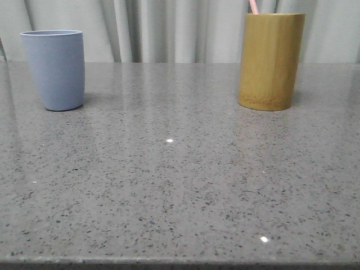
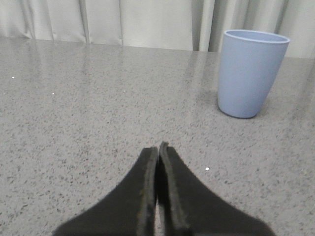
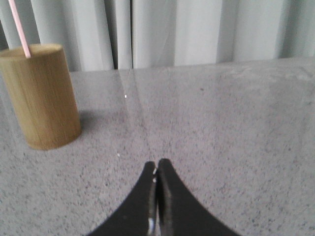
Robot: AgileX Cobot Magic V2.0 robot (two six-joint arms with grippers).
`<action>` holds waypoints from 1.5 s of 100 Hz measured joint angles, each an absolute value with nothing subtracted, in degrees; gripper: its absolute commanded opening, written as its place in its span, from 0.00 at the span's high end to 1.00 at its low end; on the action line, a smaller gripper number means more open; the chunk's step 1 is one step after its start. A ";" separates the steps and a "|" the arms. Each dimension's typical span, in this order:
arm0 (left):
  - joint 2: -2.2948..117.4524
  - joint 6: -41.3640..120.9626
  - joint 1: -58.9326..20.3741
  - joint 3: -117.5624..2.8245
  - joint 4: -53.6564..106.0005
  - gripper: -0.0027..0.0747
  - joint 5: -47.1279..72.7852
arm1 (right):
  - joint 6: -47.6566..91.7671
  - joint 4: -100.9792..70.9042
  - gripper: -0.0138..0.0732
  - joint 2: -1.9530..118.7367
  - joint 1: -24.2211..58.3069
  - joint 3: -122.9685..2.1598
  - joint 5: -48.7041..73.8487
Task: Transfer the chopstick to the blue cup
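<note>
The blue cup stands upright at the far left of the table; it also shows in the left wrist view. A thin pale pink chopstick sticks out of the taller bamboo holder at the far right; only its upper end shows, also in the right wrist view. My left gripper is shut and empty, low over the table, short of the cup. My right gripper is shut and empty, apart from the holder. Neither gripper shows in the front view.
The speckled grey stone table runs to a front edge at the bottom of the front view. Pale curtains hang close behind the cup and the holder.
</note>
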State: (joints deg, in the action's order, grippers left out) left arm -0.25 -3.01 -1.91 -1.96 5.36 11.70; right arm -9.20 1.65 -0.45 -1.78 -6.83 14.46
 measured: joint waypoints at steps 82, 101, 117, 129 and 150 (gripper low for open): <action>28.61 -3.01 -1.91 -32.88 6.20 0.99 19.81 | -9.22 0.00 0.95 30.83 -1.78 -35.58 32.08; 33.29 -3.01 -1.91 -35.50 6.56 0.99 20.51 | -9.22 0.00 0.95 34.55 -1.78 -37.38 32.44; 34.07 -3.01 -1.91 -36.22 8.45 0.99 21.39 | -9.22 0.00 0.95 34.76 -1.78 -37.48 30.92; 34.65 -3.01 -1.91 -36.22 8.84 0.99 21.43 | -9.22 0.00 0.95 34.76 -1.78 -37.51 30.71; 34.96 -3.01 -1.91 -36.22 8.86 0.99 21.63 | -9.22 0.00 0.95 34.76 -1.78 -37.51 30.57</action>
State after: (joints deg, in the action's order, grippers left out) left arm 34.96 -3.01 -1.91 -36.22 8.86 21.63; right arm -9.22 0.00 34.76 -1.78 -37.51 30.57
